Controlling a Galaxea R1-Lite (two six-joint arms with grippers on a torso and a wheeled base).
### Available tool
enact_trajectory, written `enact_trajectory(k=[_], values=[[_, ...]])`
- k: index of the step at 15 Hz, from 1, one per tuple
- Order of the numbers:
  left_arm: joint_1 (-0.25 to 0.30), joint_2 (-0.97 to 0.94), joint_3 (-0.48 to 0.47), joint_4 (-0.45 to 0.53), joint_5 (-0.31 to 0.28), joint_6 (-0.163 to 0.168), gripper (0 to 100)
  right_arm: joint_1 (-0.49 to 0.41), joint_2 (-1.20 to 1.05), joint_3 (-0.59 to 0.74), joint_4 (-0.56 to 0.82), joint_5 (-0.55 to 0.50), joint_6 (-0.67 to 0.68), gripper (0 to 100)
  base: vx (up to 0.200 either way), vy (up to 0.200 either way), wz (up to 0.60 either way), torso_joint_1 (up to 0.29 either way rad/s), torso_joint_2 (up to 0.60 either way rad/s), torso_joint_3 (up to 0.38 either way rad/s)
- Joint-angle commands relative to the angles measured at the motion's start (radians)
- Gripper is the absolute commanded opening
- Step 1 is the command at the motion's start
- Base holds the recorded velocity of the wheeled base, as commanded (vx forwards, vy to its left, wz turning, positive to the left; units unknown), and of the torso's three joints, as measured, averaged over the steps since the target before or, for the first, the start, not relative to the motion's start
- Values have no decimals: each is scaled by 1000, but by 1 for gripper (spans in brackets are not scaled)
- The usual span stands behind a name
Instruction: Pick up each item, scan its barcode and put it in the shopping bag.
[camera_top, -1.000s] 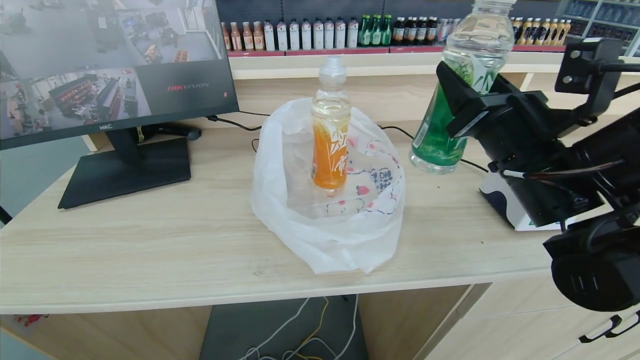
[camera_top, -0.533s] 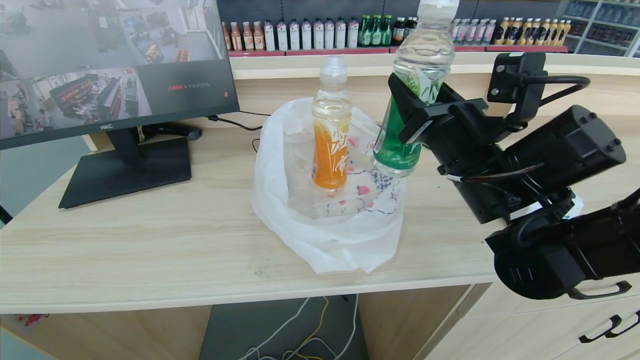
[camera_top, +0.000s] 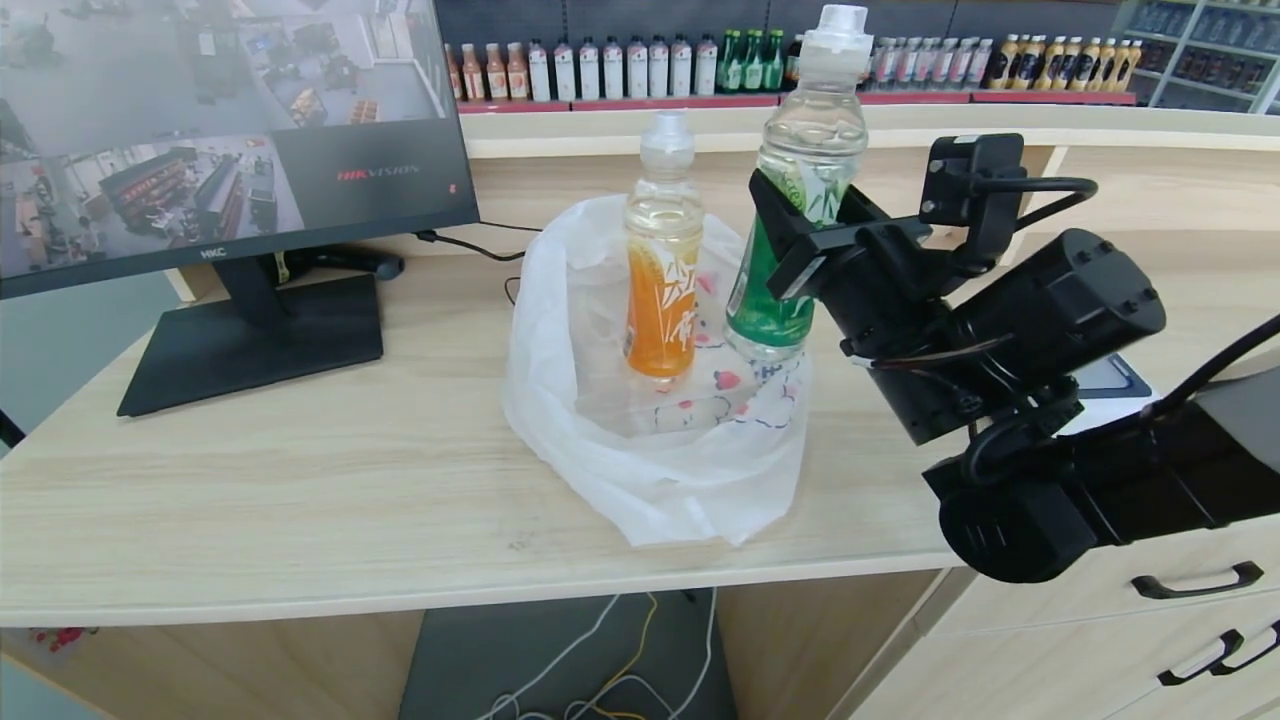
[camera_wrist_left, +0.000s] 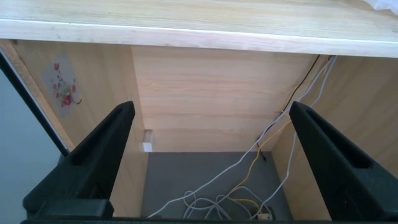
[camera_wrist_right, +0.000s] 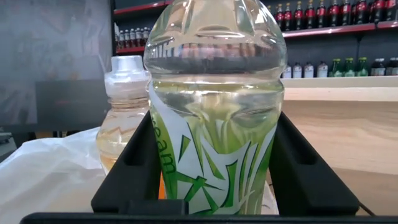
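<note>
A clear bottle with a green label (camera_top: 790, 230) (camera_wrist_right: 214, 118) hangs over the right side of the white shopping bag (camera_top: 650, 440), tilted a little, its base just above the bag's printed wall. My right gripper (camera_top: 785, 235) is shut on its middle. An orange-labelled bottle (camera_top: 661, 255) (camera_wrist_right: 124, 112) stands upright inside the bag, just left of the held one. My left gripper (camera_wrist_left: 208, 162) is open below the counter's front edge, facing the cables under the counter.
A monitor (camera_top: 215, 130) on a black stand fills the counter's back left. The barcode scanner (camera_top: 1105, 385) sits at the right, partly behind my right arm. Shelves of bottles (camera_top: 640, 65) run along the back wall. Bare counter lies in front of the bag.
My right gripper has carried the green-labelled bottle leftward from near the scanner to over the bag's right side, and lowered it. The orange-labelled bottle and bag stayed put.
</note>
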Motion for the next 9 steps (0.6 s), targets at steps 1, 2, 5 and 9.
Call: enact_trajectory(k=[1, 2, 5, 9], values=[[1, 0, 0, 0, 0, 0, 100, -7, 52, -30, -1, 0, 3, 0, 0, 0, 0, 0, 0, 0], [-1, 0, 0, 0, 0, 0, 100, -12, 66, -31, -1, 0, 2, 0, 0, 0, 0, 0, 0, 0], [1, 0, 0, 0, 0, 0, 100, -30, 106, -53, -1, 0, 5, 0, 0, 0, 0, 0, 0, 0], [1, 0, 0, 0, 0, 0, 100, -36, 132, -62, -1, 0, 5, 0, 0, 0, 0, 0, 0, 0]])
